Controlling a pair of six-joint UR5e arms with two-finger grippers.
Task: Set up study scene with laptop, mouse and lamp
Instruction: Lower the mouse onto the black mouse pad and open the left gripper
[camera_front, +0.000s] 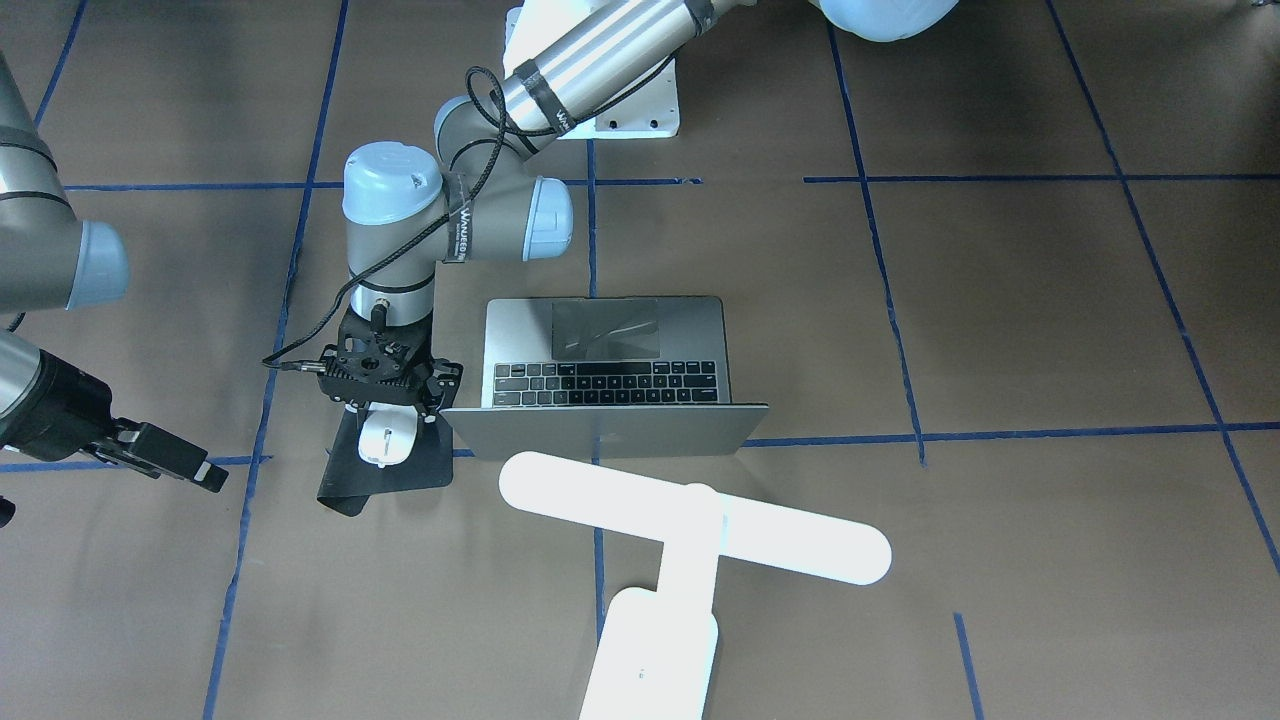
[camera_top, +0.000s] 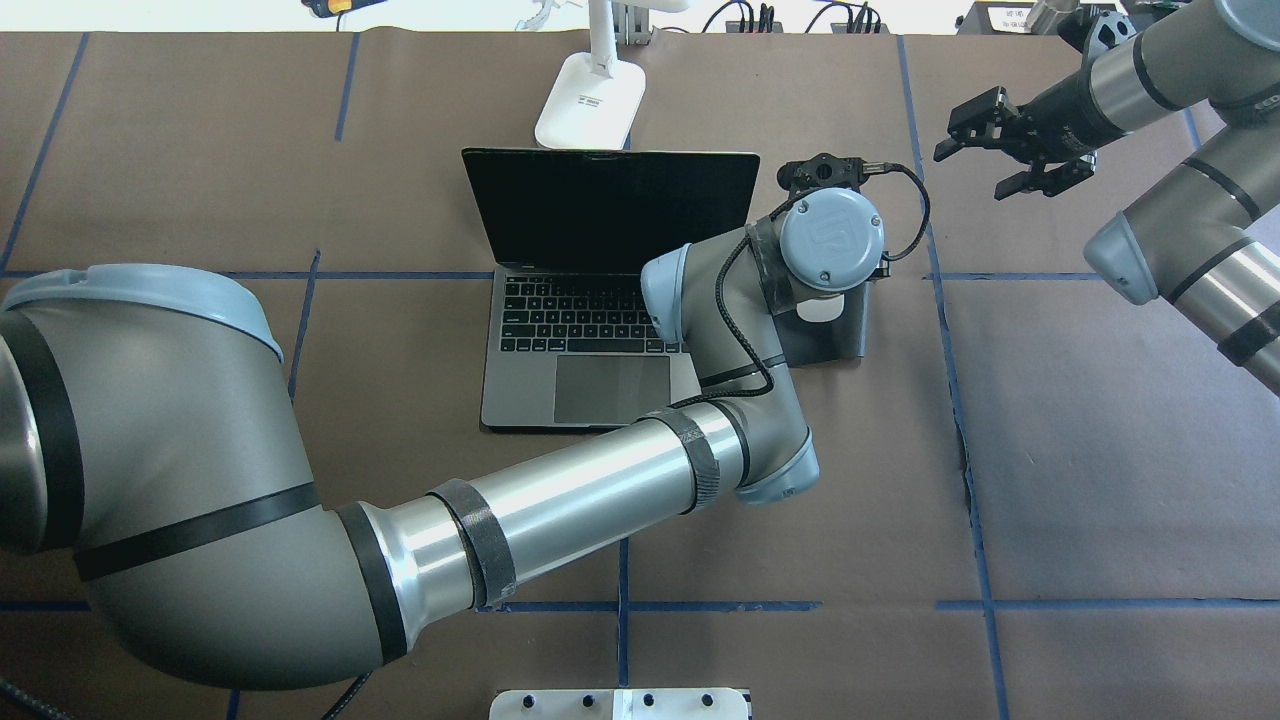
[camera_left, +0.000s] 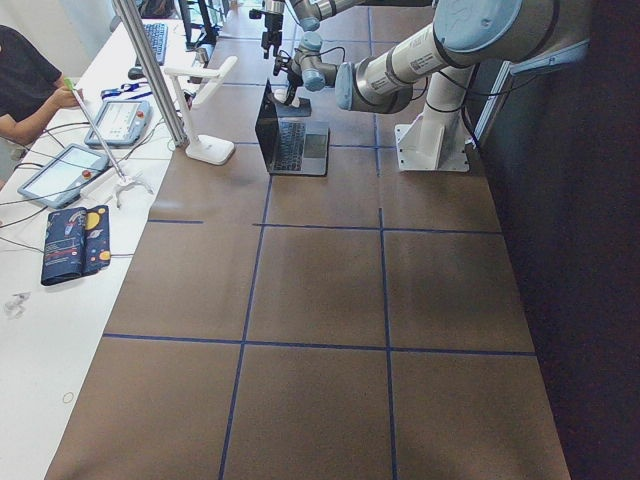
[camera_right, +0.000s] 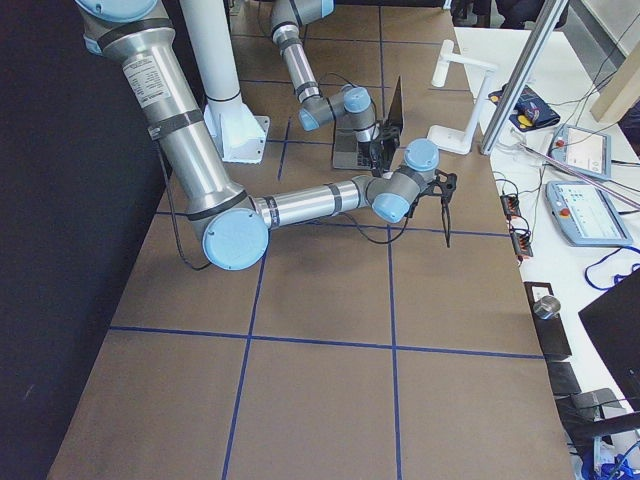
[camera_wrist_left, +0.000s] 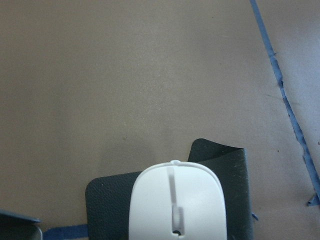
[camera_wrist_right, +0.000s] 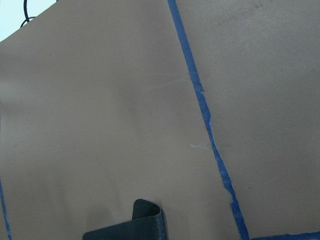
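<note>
- laptop (camera_top: 580, 335) open on the brown surface (camera_front: 1000, 300), keyboard towards the robot, screen dark
- lamp (camera_front: 690, 525) stands just beyond the laptop's lid, on the side away from the robot; its bar head is level, forming a T
- mouse (camera_front: 385, 437) is just above the black mat (camera_front: 410, 472), just beside the laptop on the robot's right
- mat's far corner is curled up
- left arm reaches across the laptop's front; left gripper (camera_front: 385, 405) points down right over the mouse
- cannot tell if its fingers are wide or clamping the mouse
- right gripper (camera_top: 970, 165) hangs in the air near the mat, fingers spread wide, holding nothing
</note>
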